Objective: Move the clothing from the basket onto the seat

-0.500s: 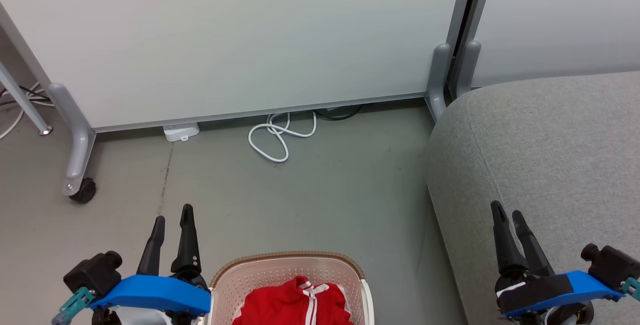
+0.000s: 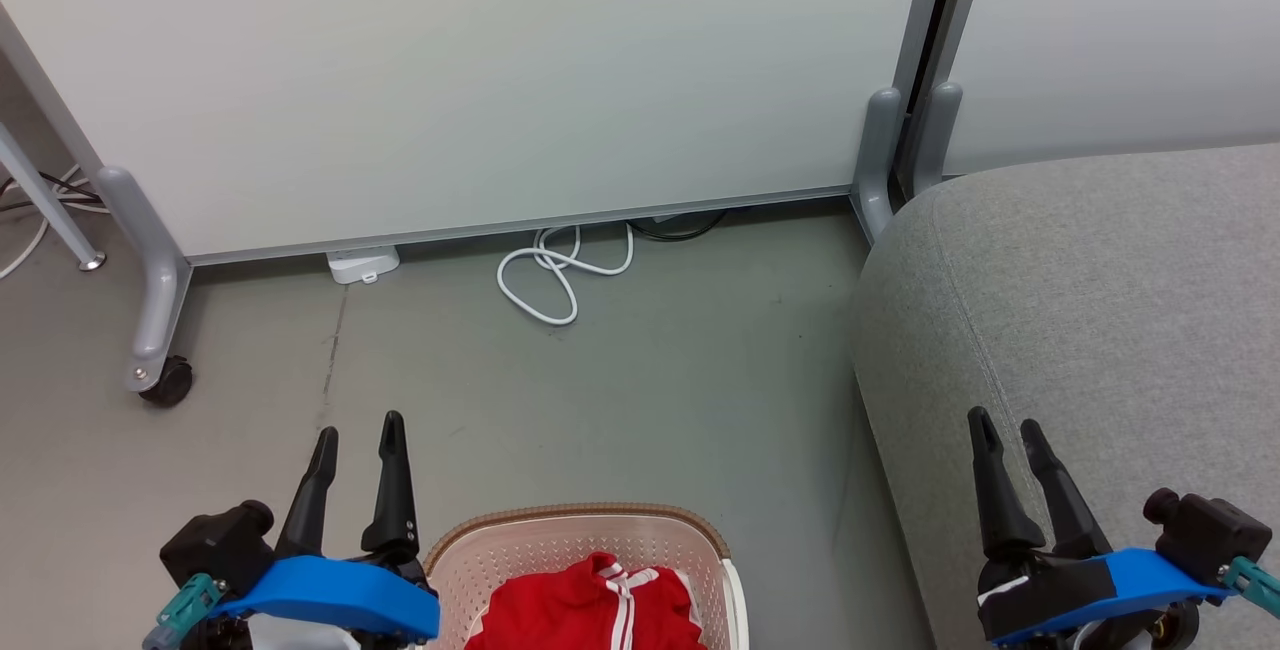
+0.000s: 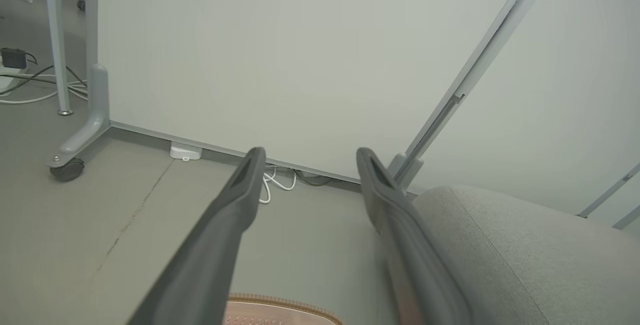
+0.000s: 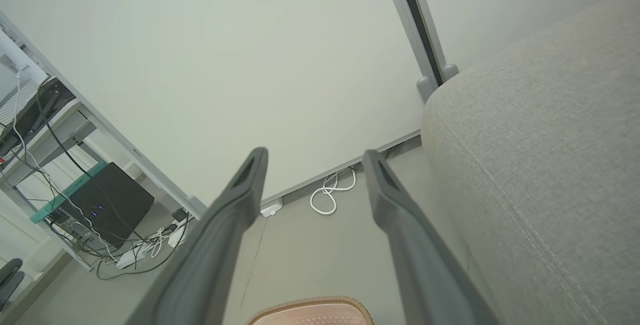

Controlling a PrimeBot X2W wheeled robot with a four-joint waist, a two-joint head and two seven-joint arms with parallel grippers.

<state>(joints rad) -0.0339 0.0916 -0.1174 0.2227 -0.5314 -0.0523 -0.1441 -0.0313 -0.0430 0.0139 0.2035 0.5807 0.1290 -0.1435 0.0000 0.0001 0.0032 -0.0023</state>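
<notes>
Clothing (image 2: 590,610) lies in the basket (image 2: 575,522) at the bottom edge of the head view. It is red fabric with a white double stripe down its middle, and the frame cuts off its lower part. The basket is cream with perforated walls and a brown braided rim, and it stands on the grey floor (image 2: 650,380). An arc of that rim also shows at the bottom of both wrist views.

The left pincer (image 2: 358,426) hovers just left of the basket. Its two dark fingers point up the view with a clear gap between them, and nothing is held. The right pincer (image 2: 1004,421) shows against the left flank of the seat (image 2: 1100,280), its fingers likewise spread and empty.

The seat is grey woven fabric with a rounded corner and a stitched seam. It stands to the right of the basket, with a strip of floor between them.

Farther off, a white cable (image 2: 550,280) lies coiled on the floor at the foot of a pale panel (image 2: 480,80). A small white box (image 2: 362,263) sits against the panel's lower edge. At the left, a castor (image 2: 168,382) carries the panel's grey leg. The right wrist view also takes in a black box (image 4: 107,200) with tangled cables on the floor around it.
</notes>
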